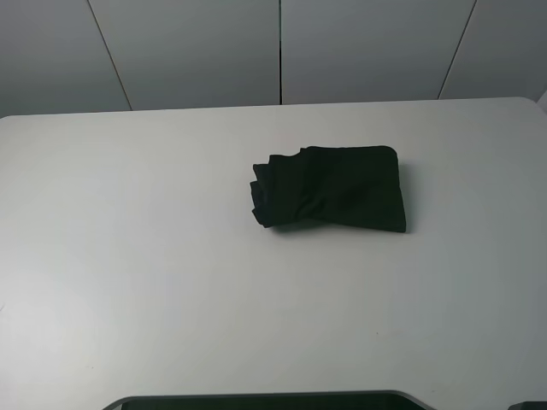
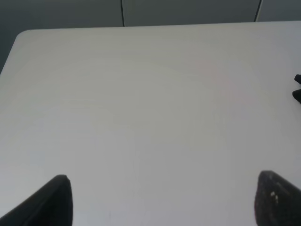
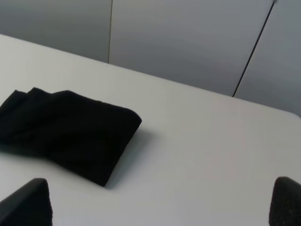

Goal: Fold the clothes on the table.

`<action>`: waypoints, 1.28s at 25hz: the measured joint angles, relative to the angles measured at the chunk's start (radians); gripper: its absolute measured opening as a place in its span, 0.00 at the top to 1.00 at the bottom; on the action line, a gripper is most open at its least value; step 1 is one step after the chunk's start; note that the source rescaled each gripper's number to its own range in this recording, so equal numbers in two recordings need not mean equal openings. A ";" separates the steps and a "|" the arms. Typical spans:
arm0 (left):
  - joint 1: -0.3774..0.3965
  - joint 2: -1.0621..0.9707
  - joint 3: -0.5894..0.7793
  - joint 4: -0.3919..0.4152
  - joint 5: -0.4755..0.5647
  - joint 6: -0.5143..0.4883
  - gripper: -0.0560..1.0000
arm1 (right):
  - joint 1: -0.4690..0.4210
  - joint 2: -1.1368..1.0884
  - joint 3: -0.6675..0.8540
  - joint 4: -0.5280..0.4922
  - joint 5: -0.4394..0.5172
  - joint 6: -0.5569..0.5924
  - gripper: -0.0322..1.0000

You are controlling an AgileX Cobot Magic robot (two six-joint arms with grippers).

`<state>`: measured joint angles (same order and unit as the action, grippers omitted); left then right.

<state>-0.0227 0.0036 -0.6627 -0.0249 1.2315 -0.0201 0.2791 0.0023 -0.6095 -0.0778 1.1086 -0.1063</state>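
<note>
A black garment [image 1: 332, 188] lies folded into a compact bundle on the white table [image 1: 154, 256], a little right of centre. It also shows in the right wrist view [image 3: 70, 134], and a sliver of its edge shows in the left wrist view [image 2: 297, 89]. My left gripper [image 2: 162, 200] is open and empty over bare table, well left of the garment. My right gripper [image 3: 160, 202] is open and empty, held back from the garment on its near right side. Neither arm shows in the exterior high view.
Grey wall panels [image 1: 282, 51] stand behind the table's far edge. A dark rounded edge [image 1: 265, 400] runs along the bottom of the exterior high view. The table's rounded far corner shows in the left wrist view [image 2: 21, 35].
</note>
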 joint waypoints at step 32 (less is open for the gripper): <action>-0.019 -0.004 0.151 -0.029 -0.142 0.020 0.00 | 0.000 -0.002 0.097 0.145 -0.011 -0.076 0.00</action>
<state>-0.0420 0.0000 -0.5119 -0.0542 1.0896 0.0000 0.2795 0.0000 -0.5127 0.0675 1.0972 -0.1819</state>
